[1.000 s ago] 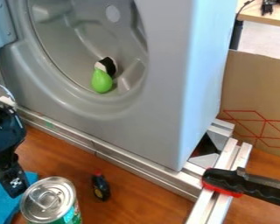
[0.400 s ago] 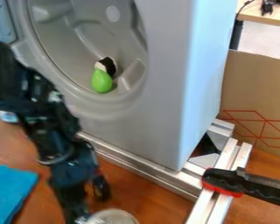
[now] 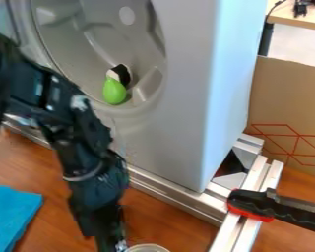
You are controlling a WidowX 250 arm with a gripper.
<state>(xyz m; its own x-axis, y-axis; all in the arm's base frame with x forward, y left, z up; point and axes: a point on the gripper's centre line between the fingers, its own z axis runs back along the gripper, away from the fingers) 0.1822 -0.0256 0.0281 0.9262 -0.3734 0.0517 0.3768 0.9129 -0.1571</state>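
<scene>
The black gripper (image 3: 110, 240) hangs at the bottom edge, left of centre, pointing down over the wooden table. Right against it on its right side is the silver top of a can (image 3: 147, 247), cut off by the lower edge of the view. Whether the can is held or only touched I cannot tell. A green, pear-shaped object (image 3: 114, 91) lies inside the round grey drum opening, beside a black and white piece (image 3: 121, 74). The blue cloth (image 3: 12, 214) is spread on the table at the lower left.
A large grey machine housing (image 3: 186, 98) stands behind the arm, with a metal rail (image 3: 167, 189) along its base. A black and red clamp (image 3: 252, 204) grips the rails at the lower right. Brown cardboard (image 3: 288, 103) stands at the right.
The arm has come in from the left edge and swung right. The can has shifted right and down along with the gripper. The small dark bottle is now covered by the arm.
</scene>
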